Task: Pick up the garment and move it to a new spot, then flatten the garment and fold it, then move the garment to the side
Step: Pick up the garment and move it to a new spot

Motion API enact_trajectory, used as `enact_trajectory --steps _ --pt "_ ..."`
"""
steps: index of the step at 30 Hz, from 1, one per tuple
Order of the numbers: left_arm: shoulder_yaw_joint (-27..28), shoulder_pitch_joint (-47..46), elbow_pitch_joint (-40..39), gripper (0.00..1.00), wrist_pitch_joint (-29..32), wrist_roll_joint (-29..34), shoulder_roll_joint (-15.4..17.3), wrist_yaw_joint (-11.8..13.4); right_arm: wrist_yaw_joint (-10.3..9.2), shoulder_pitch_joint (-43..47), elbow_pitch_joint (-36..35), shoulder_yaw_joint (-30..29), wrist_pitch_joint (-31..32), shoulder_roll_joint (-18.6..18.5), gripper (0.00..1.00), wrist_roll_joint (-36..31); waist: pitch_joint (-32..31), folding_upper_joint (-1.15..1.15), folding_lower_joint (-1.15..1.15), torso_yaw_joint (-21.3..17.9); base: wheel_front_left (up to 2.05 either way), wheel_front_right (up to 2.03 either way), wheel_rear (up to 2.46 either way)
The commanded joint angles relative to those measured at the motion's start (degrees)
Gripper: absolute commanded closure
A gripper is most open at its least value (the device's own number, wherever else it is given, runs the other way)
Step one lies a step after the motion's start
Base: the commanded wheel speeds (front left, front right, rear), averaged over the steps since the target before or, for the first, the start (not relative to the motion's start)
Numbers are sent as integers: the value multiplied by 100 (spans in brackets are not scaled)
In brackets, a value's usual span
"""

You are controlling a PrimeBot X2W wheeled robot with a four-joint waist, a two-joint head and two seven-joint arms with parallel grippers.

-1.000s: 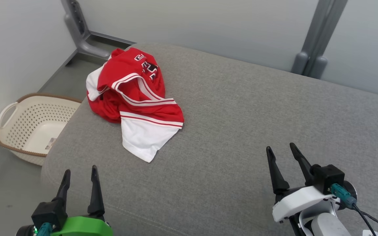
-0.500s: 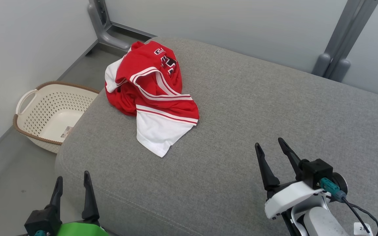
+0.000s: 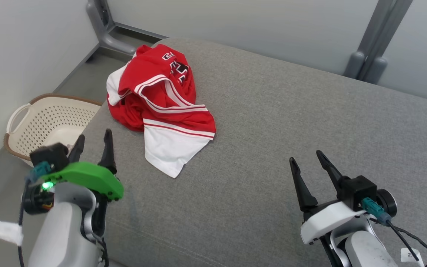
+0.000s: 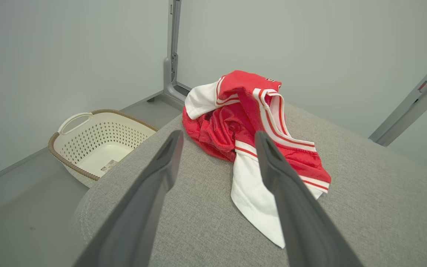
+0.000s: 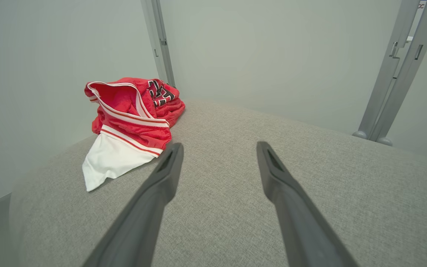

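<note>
- A red garment (image 3: pixel 158 107) is bunched on the grey cushion (image 3: pixel 272 129).
- A basket (image 3: pixel 35 122) is set beside it.
- The left pincer (image 3: pixel 94 134) and right pincer (image 3: pixel 305 155) are held apart.

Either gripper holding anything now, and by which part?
Nothing held. Left gripper and right gripper are open, apart from the garment lying on the cushion.

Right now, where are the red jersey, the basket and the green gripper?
red jersey (image 3: pixel 143 66): head view, on its crumpled red body.
laundry basket (image 3: pixel 41 124): head view, on its holed inner wall.
left gripper (image 3: pixel 94 134): head view, midway between its open fingertips.
</note>
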Motion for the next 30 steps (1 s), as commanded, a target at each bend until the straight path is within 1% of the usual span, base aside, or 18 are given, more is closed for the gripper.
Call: enact_trajectory --steps 1,6,9,12,13,17,23,26,27,28,30 --pt "43 -361 238 0 63 -73 -13 -37 0 -92 -67 20 59 -29 0 -75 247 0 0 -291 0 0 0" --pt "378 -1333 1241 0 378 -537 8 -31 -1 -204 -284 213 267 -31 0 -220 552 0 0 -800 0 0 0" --pt "643 -1779 1779 0 540 -781 136 52 0 -246 -447 277 382 -29 0 -290 745 0 0 -1140 0 0 0" --pt "899 -2143 2190 0 768 -1087 177 116 -1 -255 -610 264 493 -29 0 -394 931 0 0 -1396 0 0 0" --pt "1019 -2254 2315 0 855 -1211 217 177 -1 -264 -678 283 536 -29 0 -435 1008 0 0 -1498 0 0 0" --pt "1373 -2590 2648 0 1075 -1563 398 286 -1 -268 -880 248 628 -24 0 -523 1225 0 0 -1777 0 0 0" --pt "1570 -2805 2977 0 1254 -1693 715 531 -1 -267 -1065 297 697 -27 0 -570 1431 0 0 -2114 0 0 0" --pt "1430 -2776 3069 0 1255 -1489 871 583 -1 -233 -1100 284 710 -25 0 -564 1453 0 0 -2196 0 0 0" --pt "1354 -2755 3071 58 1228 -1421 910 589 -1 -223 -1103 272 712 -27 0 -559 1453 0 0 -2207 0 0 0" --pt "1301 -2724 3076 100 1211 -1366 933 562 -1 -211 -1094 258 707 -24 0 -552 1433 0 0 -2216 0 0 0" --pt "1204 -2696 3064 100 1165 -1260 1011 507 -1 -189 -1064 234 690 -25 0 -505 1372 0 0 -2216 0 0 0"
